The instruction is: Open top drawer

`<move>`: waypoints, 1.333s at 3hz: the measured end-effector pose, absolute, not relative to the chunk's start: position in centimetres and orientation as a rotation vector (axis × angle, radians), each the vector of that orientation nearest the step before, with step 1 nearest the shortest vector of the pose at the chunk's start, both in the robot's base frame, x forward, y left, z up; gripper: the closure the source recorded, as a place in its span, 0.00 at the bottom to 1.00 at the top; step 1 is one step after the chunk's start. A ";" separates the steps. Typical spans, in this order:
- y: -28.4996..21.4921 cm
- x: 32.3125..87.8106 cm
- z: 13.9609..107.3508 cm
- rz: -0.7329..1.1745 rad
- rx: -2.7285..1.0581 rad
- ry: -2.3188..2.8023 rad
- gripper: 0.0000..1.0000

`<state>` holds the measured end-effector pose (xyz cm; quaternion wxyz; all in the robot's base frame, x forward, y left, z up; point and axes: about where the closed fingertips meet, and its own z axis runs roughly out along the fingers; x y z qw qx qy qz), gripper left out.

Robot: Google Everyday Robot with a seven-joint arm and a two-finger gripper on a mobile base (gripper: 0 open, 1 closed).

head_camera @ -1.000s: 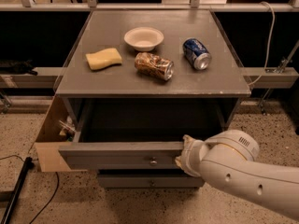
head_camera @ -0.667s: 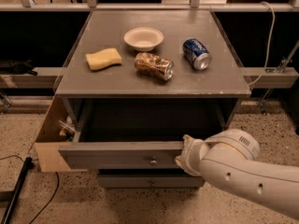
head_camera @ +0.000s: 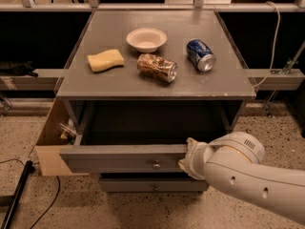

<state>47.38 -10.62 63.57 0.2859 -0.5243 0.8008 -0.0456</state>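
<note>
The top drawer (head_camera: pixel 114 159) stood pulled out at the front of the grey cabinet (head_camera: pixel 224 82). The gripper (head_camera: pixel 187 157) sat against the drawer front's right end, beside its brass knob (head_camera: pixel 156 165). It was partly open; whether it was still opening could not be told.

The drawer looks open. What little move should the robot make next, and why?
Probably draw the gripper away from the grey wooden top drawer: it already stands pulled well out, its dark inside showing, and the gripper sits at its front panel's right end.
</note>
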 end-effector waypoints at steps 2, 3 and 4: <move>-10.6 47.4 63.6 -0.122 -1.402 2.141 0.16; -10.6 47.4 63.6 -0.122 -1.402 2.141 0.00; -10.6 47.4 63.6 -0.122 -1.402 2.141 0.00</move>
